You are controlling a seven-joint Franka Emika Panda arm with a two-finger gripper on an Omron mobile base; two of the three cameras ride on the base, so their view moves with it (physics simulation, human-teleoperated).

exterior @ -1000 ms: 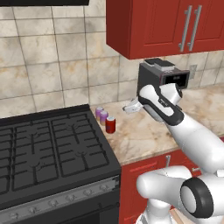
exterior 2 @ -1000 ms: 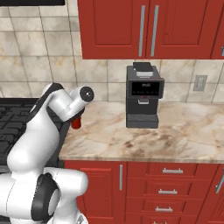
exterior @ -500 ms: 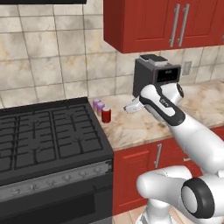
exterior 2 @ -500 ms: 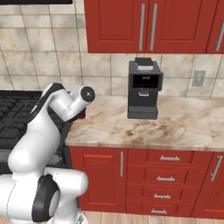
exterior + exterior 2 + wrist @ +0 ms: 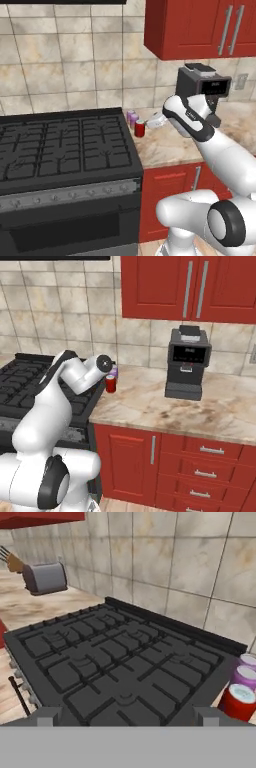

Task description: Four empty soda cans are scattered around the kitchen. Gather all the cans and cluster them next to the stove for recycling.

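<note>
1. Countertop (image 5: 210, 406), beige marbled, runs right from the stove (image 5: 60, 150); its front edge sits above red base cabinets with drawers.
2. Stove is wide and black with dark iron grates; a grey knob strip runs along its front, above the oven door. Its right side butts against the countertop.
3. Soda cans stand on the counter just beside the stove's right rear corner. Red can (image 5: 140, 128) is nearest the front; two purple cans (image 5: 132, 117) sit close behind it toward the tiled wall. In the hand view the red can (image 5: 239, 701) and the purple ones (image 5: 245, 674) crowd the right edge, touching or nearly so; cannot tell which.
4. Open counter lies between the can cluster and the dark coffee machine (image 5: 187, 363), which stands well apart to the right, under the red wall cabinets (image 5: 195, 286).
5. Room over the stove is free up to the tiled backsplash. A grey toaster (image 5: 45, 578) sits on the counter beyond the stove's far side.
6. Gripper (image 5: 156, 120) hangs above the counter near the cans, pointing across the stove top. Its two tips (image 5: 47, 716) stand fully apart in the hand view, with nothing between them and nothing touched.
</note>
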